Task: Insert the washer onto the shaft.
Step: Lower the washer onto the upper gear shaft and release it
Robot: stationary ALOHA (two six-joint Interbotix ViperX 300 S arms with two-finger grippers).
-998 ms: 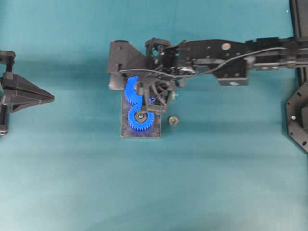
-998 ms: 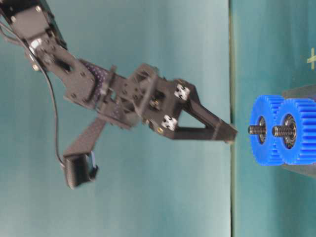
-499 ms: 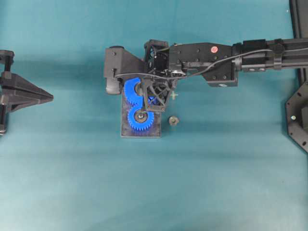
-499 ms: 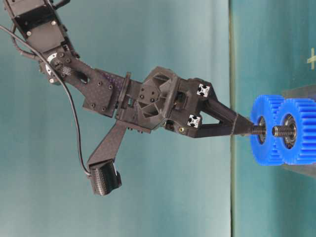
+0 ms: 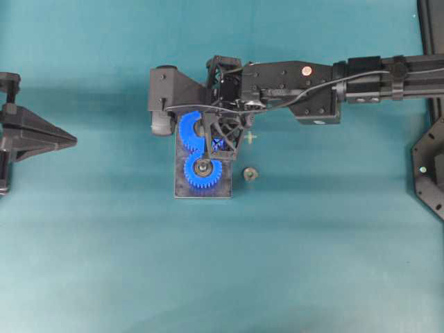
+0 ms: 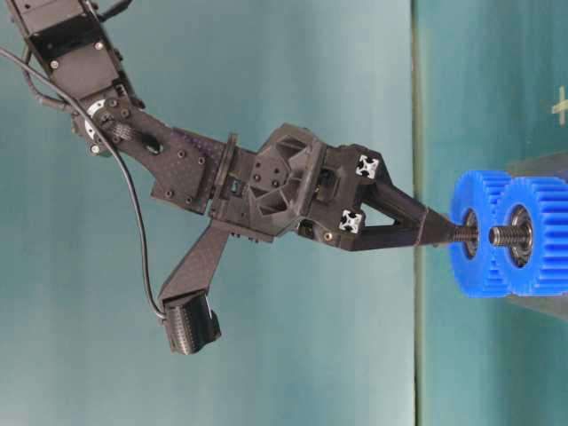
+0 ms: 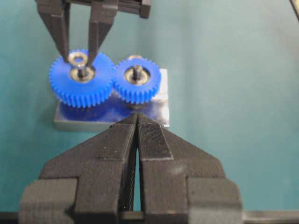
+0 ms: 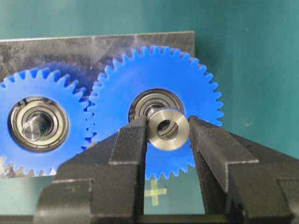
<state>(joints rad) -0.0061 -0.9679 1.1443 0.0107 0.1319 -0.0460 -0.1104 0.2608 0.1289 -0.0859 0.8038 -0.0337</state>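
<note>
The right pincer (image 8: pixel 167 135) grips a small metal washer (image 8: pixel 167 129) between its two ribbed fingertips, holding it raised off the face of the larger blue gear (image 8: pixel 156 109) and over that gear's bearing and shaft end. In the right wrist view the washer's hole sits slightly low and to the side of the shaft tip, which peeks out just above the washer's rim. The second blue gear (image 8: pixel 39 123) meshes with the first beside it, its own bare shaft (image 8: pixel 32 127) standing free at the centre.

From the left wrist camera, the same washer (image 7: pixel 77 59) hangs between the right pincer's fingers (image 7: pixel 60 32) just above the shaft of the big gear (image 7: pixel 82 78), with the smaller gear (image 7: pixel 137 79) next to it on a metal base plate (image 7: pixel 159 109). The left pincer (image 7: pixel 137 122) is closed on nothing, its pads pressed together, well apart from the assembly.

Overhead, the right arm reaches across the teal bench (image 5: pixel 312 243) to the gears (image 5: pixel 198 149), while the left pincer (image 5: pixel 69 141) waits at the far edge. A separate small metal part (image 5: pixel 250 173) lies on the bench just beside the base plate (image 5: pixel 225 191). The table-level view shows the right pincer (image 6: pixel 439 232) meeting the threaded shaft (image 6: pixel 463 234).
</note>
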